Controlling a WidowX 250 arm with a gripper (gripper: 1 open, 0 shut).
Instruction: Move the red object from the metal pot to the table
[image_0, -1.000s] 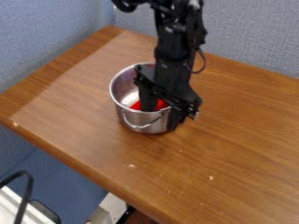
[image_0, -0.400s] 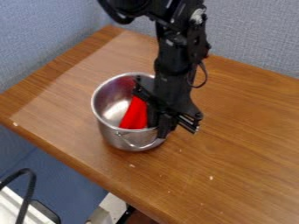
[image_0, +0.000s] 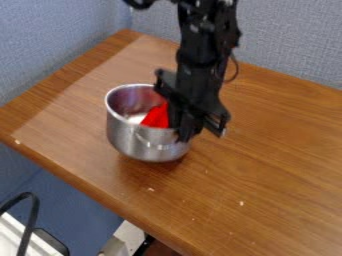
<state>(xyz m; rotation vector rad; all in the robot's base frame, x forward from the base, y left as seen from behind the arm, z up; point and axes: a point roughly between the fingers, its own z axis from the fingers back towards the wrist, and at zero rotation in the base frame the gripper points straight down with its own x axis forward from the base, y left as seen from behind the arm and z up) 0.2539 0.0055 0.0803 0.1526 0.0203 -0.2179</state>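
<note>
1. At the left of the view, the table (image_0: 80, 105) is seen as a brown wood-grain top with a rounded near edge, set against a blue wall (image_0: 60, 30); a dark cable (image_0: 20, 215) is visible below the table's edge at lower left.

2. Near the middle of the tabletop, the metal pot (image_0: 134, 135) is found, round and shiny, its open mouth turned towards the camera's upper left (it appears slightly tilted, though this cannot be settled from one view).

3. Inside the pot, against its right-hand wall, the red object (image_0: 158, 116) is seen; only part of it is visible, since the rest is covered by the arm's black fingers.

4. Directly over the pot's right rim, the gripper (image_0: 187, 112) is pointed downward, and its jaws are drawn nearly together. The red object lies just at its left side, touching or all but touching the fingers; a firm grip on it cannot be confirmed, as the contact is hidden and blurred.

5. To the right, bare tabletop is seen beyond the arm.
</note>
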